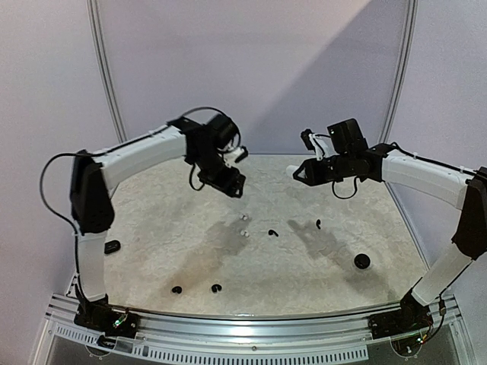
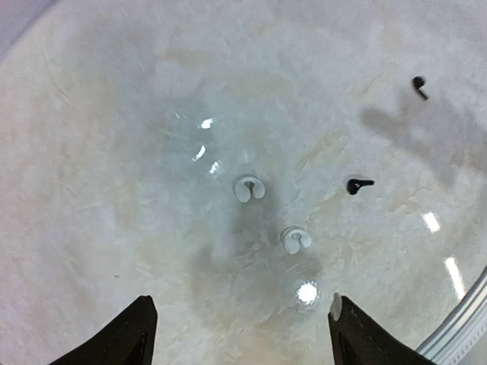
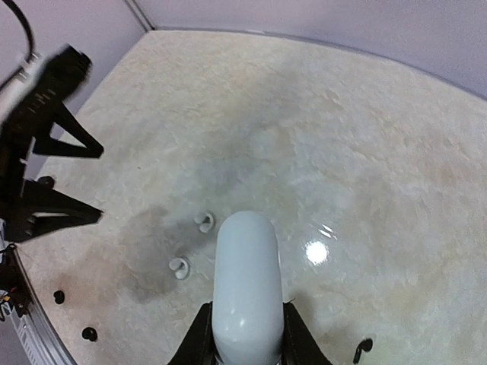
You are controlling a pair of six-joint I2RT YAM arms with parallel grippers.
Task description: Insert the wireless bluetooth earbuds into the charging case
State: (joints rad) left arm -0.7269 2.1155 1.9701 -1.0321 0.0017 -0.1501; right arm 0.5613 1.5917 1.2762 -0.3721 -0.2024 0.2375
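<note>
Got the left claw (image 1: 228,182) hanging above the middle of the table (image 1: 152,228), fingers (image 2: 125,338) spread wide, gripping nothing, only tabletop and loose buds under the gap in its wrist view. Right under it, near dead centre, lying loose: first white bud (image 1: 244,218) and second white bud (image 1: 246,232) just at its 6 o'clock, close but not touching, neither one in any case. Off at 3 o'clock from that pair, near black bud (image 1: 272,232) just beside them, then far black bud (image 1: 317,224) further out the same way. Down at about 7 o'clock, close to the near edge, two more side by side: left black bud (image 1: 176,290) and right black bud (image 1: 217,288), near each other but apart. Over at 1 o'clock from the white pair, right claw (image 1: 304,172) up in the air and clamped on the white case (image 3: 245,281), squeezed between both fingers with its rounded end poking out past the tips toward the left claw. Can't tell from here whether the lid is open. Also a round black case (image 1: 362,261) parked at 4 o'clock, well apart from everything else, and a small dark lump (image 1: 112,245) at 9 o'clock by the left arm, too small to make out.
</note>
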